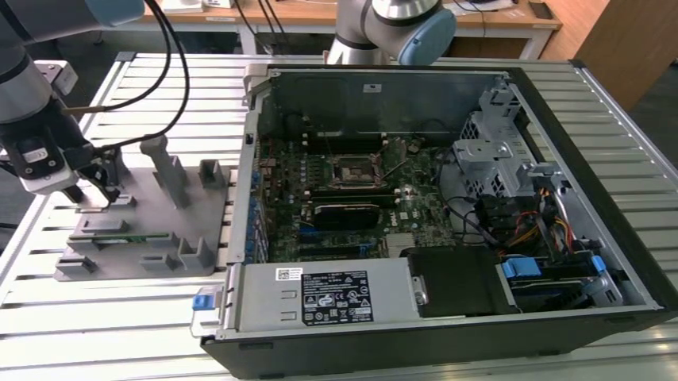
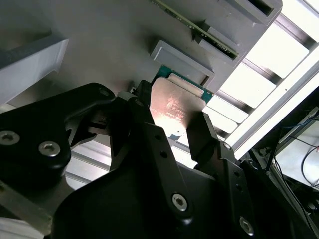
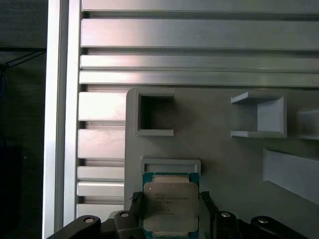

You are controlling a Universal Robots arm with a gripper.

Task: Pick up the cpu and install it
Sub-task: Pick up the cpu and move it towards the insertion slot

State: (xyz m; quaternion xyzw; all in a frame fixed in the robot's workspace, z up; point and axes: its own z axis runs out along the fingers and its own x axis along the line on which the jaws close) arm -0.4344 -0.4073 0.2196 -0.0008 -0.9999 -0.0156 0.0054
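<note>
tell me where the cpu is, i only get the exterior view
observer: in the first wrist view the cpu is metal top up, held by the gripper.
operator: what's around it on the fixture
observer: a low grey ledge of the grey fixture runs along one edge of the cpu; I cannot tell whether they touch.

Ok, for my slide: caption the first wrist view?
Gripper holding the cpu over the grey fixture.
</note>
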